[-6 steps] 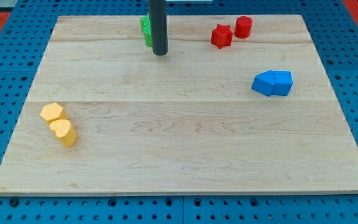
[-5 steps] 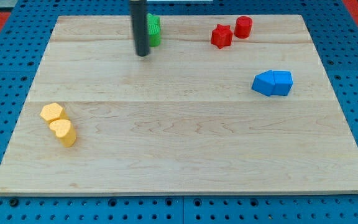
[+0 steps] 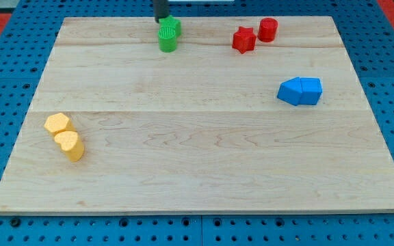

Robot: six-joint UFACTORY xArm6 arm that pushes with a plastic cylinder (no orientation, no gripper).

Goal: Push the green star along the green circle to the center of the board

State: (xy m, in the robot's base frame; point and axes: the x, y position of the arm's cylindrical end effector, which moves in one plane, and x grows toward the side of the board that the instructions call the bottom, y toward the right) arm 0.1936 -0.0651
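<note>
Two green blocks stand pressed together near the board's top edge, left of the middle. One [image 3: 171, 27] lies toward the view's top and the other [image 3: 167, 42] just below it. The upper one is the star and the lower one is the circle. My tip [image 3: 161, 20] is at the board's top edge, just above and left of the green pair, touching or nearly touching the upper one. Only the rod's short lower end shows.
A red star [image 3: 243, 39] and a red cylinder [image 3: 268, 29] sit at the top right. Two blue blocks [image 3: 300, 91] touch each other at the right. Two yellow blocks [image 3: 58, 124] [image 3: 70, 145] touch each other at the lower left.
The rod swung from in front of the green pair to their left, then up to the board's top edge behind them. The green blocks have barely moved.
</note>
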